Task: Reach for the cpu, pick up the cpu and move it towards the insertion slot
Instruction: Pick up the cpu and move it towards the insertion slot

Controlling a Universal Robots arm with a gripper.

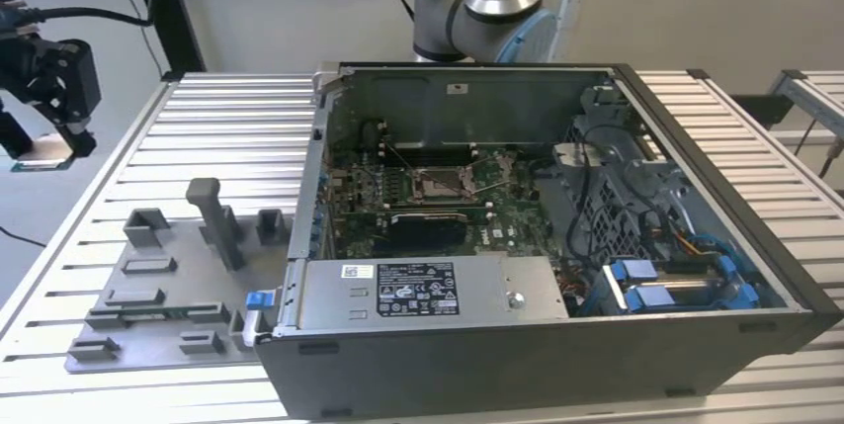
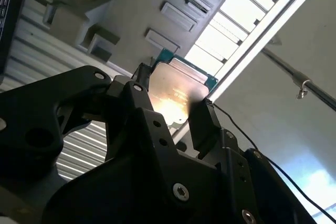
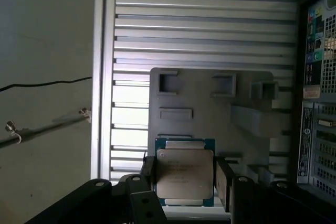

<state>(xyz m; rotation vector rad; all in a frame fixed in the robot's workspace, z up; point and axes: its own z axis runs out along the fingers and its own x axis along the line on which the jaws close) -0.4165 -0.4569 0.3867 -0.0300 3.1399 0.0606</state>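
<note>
Black claw point(image 3: 185, 178) clamped on thin square silvery cpu point(image 3: 185, 171) by opposite edges, raised near slatted metal worktop's point(image 1: 237, 108) edge at the exterior view's left, beside grey plastic fixture plate point(image 1: 158, 296); well apart from silver-framed insertion slot point(image 1: 436, 183) inside open dark computer case point(image 1: 528, 365).

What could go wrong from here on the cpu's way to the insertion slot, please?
1. The claw pinches the cpu only by two edges, high above the table; a slip could drop it.
2. The insertion slot sits deep inside the computer case; the claw might strike its walls.
</note>
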